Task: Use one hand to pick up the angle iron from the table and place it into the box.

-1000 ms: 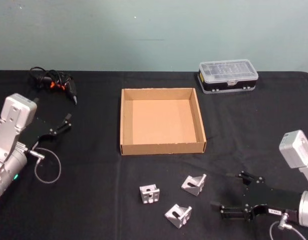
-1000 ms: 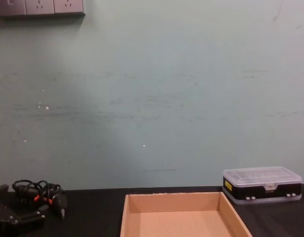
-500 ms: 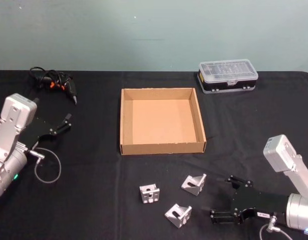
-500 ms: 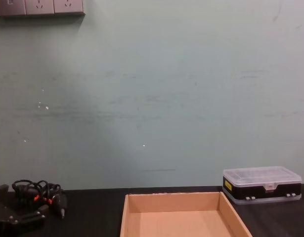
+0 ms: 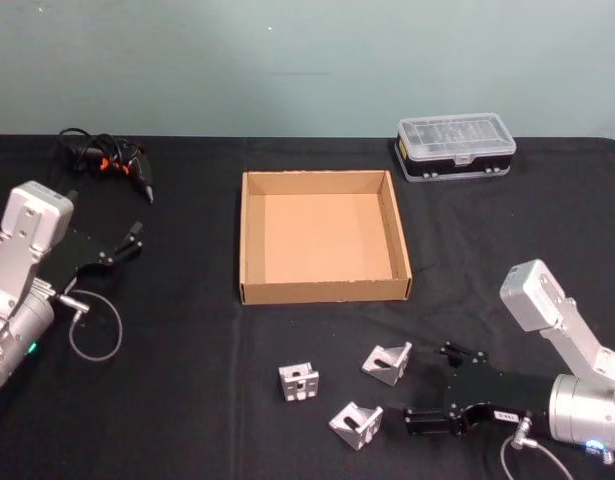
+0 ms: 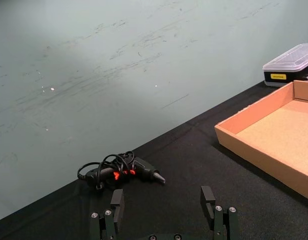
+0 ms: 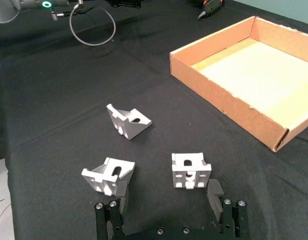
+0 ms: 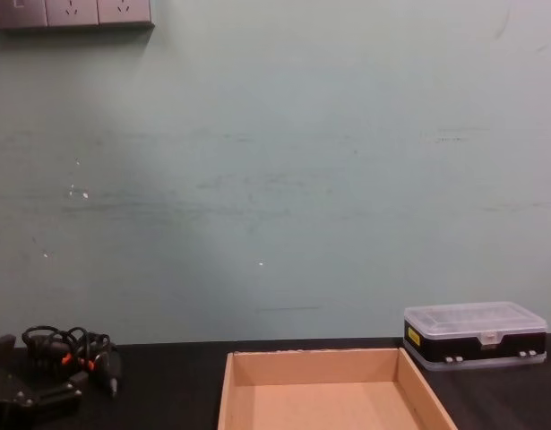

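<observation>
The right hand (image 5: 425, 386) (image 7: 169, 194) hung low over the table (image 5: 187, 400), its fingers spread wide and gripping nothing. Just ahead of the gap between the fingers sat the first iron (image 5: 388, 364) (image 7: 191, 171), clear of both. A second iron (image 5: 356, 426) (image 7: 109, 175) sat just ahead of the finger on the robot's side, very near its tip; whether they touched could not be told. A third iron (image 5: 299, 383) (image 7: 128, 121) lay farther ahead, past the other two. All three rested on the table, outside the box. The box (image 5: 324, 293) (image 7: 229, 107) stood ahead of the hand and off to the side away from the robot, well apart from the irons. Farther off on that same side, past the box's corner, stood a case (image 5: 455, 150). Farthest ahead of the right hand, across the table, the left hand (image 5: 133, 240) (image 6: 162, 200) hung with fingers spread too, holding nothing, and a cable (image 5: 107, 162) (image 6: 118, 172) lay beyond its fingertips
</observation>
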Controlling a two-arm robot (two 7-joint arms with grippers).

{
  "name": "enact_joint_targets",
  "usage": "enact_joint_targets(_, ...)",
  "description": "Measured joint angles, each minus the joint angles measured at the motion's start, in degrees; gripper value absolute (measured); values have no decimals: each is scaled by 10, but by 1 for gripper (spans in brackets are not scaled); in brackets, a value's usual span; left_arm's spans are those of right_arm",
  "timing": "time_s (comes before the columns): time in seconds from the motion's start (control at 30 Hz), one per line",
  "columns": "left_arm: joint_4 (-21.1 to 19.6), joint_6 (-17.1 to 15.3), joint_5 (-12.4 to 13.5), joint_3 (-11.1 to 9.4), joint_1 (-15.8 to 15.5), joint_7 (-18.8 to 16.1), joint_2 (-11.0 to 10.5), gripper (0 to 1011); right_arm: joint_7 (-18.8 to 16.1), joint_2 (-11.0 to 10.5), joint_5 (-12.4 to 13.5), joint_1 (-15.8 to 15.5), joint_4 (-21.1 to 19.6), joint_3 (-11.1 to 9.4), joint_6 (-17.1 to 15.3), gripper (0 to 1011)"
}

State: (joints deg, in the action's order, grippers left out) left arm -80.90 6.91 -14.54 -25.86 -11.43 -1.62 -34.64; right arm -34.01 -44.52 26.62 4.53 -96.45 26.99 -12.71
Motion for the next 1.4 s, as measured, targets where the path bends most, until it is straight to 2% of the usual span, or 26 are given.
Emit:
enact_joint_targets(0.5,0,0,0,0,0,0,0,1000,-1,28,-10,35,29,21,-9,1004)
enact_joint_targets(0.93,0,0,0,0,0,0,0,1000,1,40,-23,50,42,32,-11,1004)
enact_joint_targets(1.4,0,0,0,0,0,0,0,1000,33,62,-36,54,48,23,-24,1004)
